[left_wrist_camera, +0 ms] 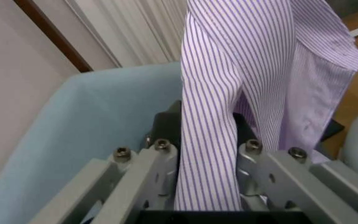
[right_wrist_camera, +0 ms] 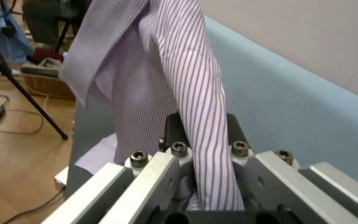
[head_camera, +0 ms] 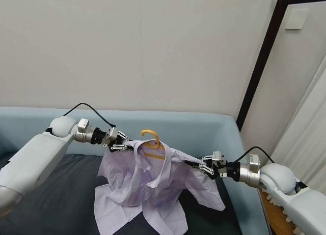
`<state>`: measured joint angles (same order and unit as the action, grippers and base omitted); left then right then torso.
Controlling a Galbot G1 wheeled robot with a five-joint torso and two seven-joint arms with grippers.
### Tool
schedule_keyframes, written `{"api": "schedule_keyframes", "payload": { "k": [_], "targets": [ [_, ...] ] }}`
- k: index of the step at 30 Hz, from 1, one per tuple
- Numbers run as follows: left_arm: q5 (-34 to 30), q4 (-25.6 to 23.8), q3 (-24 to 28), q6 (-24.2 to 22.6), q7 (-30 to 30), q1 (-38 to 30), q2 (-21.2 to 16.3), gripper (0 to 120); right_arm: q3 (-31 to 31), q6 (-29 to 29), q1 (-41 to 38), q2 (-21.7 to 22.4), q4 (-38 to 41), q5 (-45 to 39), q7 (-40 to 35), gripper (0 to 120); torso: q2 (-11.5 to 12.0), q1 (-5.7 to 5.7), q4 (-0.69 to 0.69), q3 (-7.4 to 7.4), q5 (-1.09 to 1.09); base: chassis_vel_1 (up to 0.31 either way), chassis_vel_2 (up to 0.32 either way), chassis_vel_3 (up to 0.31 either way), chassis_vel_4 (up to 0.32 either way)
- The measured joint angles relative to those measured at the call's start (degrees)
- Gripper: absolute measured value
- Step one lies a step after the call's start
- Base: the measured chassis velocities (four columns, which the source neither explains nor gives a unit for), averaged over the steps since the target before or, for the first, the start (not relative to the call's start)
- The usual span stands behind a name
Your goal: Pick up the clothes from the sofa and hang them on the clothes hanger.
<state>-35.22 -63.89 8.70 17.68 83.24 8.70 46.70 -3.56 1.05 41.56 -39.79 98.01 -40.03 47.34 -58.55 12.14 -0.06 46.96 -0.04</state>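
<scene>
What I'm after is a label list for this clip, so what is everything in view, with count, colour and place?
shirt: one, lilac with fine purple stripes, held up above the sofa seat
hanger: one, orange, hook rising from the shirt's collar
sofa: one, light blue with a dark seat, against the wall
wall: one, off-white, behind the sofa
door frame: one, dark brown, right of the sofa
left gripper: one, silver and black, opening around the shirt's shoulder on the robot's left
right gripper: one, silver and black, shut on the opposite shoulder
</scene>
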Motion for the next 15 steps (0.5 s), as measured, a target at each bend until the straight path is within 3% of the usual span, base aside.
{"api": "schedule_keyframes", "payload": {
  "k": [1,5,15],
  "targets": [
    [0.00,0.00,0.00,0.00,0.00,0.00,0.00,23,0.00,0.00,0.00,0.00,0.00,0.00,0.00,1,0.00,0.00,0.00,0.00,0.00,0.000,0.000,0.000,0.000],
    [-5.58,0.84,0.03,3.48,-1.00,-1.01,-0.99,42,-0.01,2.77,0.08,1.08,0.80,-5.13,-1.25,1,0.00,0.00,-0.01,0.00,0.00,0.000,0.000,0.000,0.000],
    [-18.06,-2.48,-4.05,4.34,-2.87,0.87,-5.99,76,-0.20,5.64,0.12,2.56,3.86,-11.62,-8.23,1,0.00,0.00,0.00,0.00,0.01,0.000,0.000,0.000,0.000]
  ]
}}
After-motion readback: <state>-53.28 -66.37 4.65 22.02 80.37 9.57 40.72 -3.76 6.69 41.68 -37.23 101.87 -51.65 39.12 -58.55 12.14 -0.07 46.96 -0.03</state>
